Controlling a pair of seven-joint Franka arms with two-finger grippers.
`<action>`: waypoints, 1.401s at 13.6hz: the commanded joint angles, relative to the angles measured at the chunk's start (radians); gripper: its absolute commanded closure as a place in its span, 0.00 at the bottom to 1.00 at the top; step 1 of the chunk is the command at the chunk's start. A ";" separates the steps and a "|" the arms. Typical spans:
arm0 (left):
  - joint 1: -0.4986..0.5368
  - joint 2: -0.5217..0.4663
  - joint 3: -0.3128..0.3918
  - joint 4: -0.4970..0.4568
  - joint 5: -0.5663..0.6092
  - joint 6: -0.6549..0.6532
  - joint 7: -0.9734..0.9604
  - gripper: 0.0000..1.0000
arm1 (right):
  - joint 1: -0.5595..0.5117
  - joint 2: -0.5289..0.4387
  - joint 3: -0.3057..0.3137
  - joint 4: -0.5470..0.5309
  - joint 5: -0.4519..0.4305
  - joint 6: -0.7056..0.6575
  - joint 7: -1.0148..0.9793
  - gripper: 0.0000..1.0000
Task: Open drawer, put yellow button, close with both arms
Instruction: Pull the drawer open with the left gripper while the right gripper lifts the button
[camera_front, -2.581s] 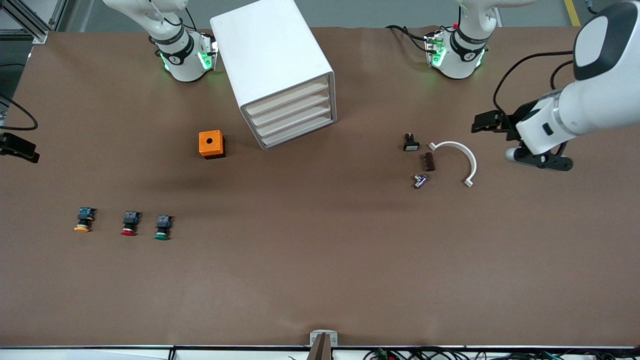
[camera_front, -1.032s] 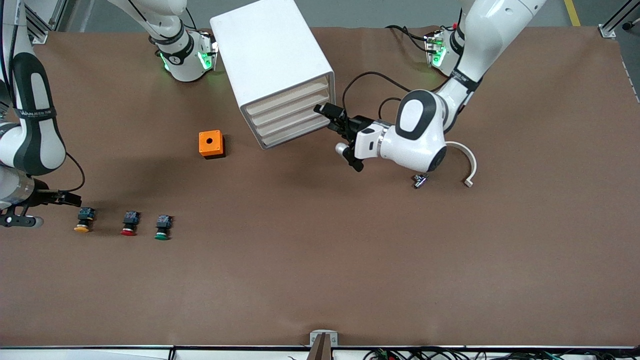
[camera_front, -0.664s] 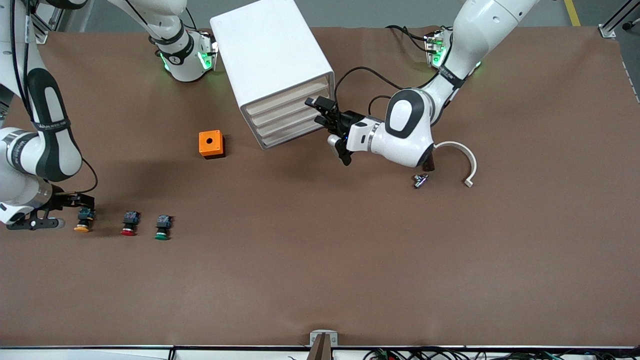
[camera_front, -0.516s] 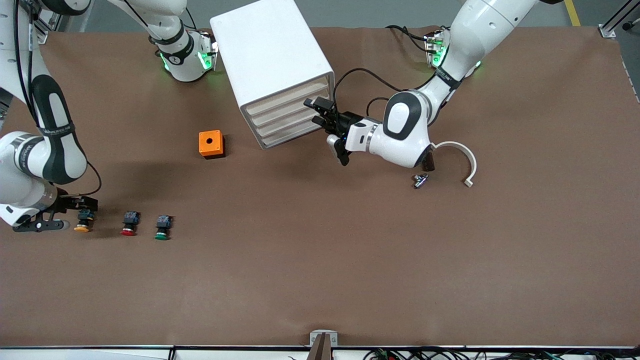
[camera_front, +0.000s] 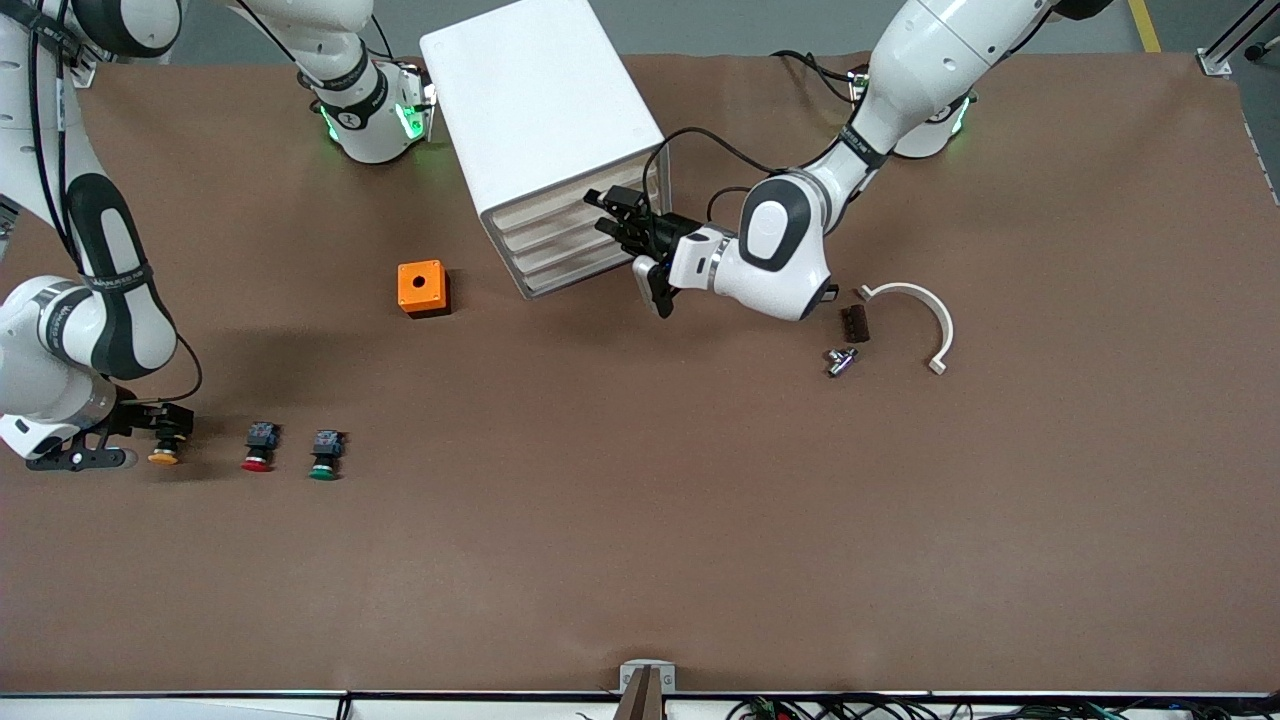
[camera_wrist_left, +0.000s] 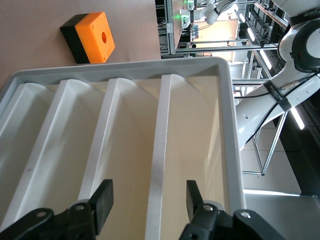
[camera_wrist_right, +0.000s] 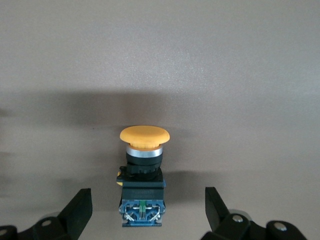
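Left gripper (camera_wrist_left: 145, 202), spread wide, faces the closed drawer (camera_wrist_left: 192, 150) (top of the cabinet (camera_front: 540, 110)): grip its front edge and pull it open. Right gripper (camera_wrist_right: 145, 210) straddles, unclosed, the yellow button (camera_wrist_right: 143, 172) on the counter (camera_front: 640, 500).

Brown table cover (camera_front: 640, 520), grey floor (camera_front: 760, 25) past it, aluminium frame racks (camera_wrist_left: 260, 45), ceiling strip lights (camera_wrist_left: 298, 117)

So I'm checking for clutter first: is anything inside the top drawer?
Cannot tell: the drawer is shut, its cream front hiding the inside. The open left gripper is at it.

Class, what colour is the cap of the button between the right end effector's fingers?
Yellow-orange cap; clearest in the right wrist view.
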 joint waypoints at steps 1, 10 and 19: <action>-0.019 0.001 -0.002 -0.020 -0.060 0.022 0.062 0.35 | -0.021 0.028 0.017 0.028 0.063 -0.004 -0.024 0.00; -0.097 -0.004 -0.003 -0.031 -0.163 0.091 0.072 0.50 | -0.006 0.031 0.017 0.048 0.063 -0.013 -0.024 0.72; -0.079 -0.004 0.000 -0.025 -0.163 0.089 0.054 1.00 | 0.094 -0.219 0.017 0.048 0.062 -0.386 0.075 0.76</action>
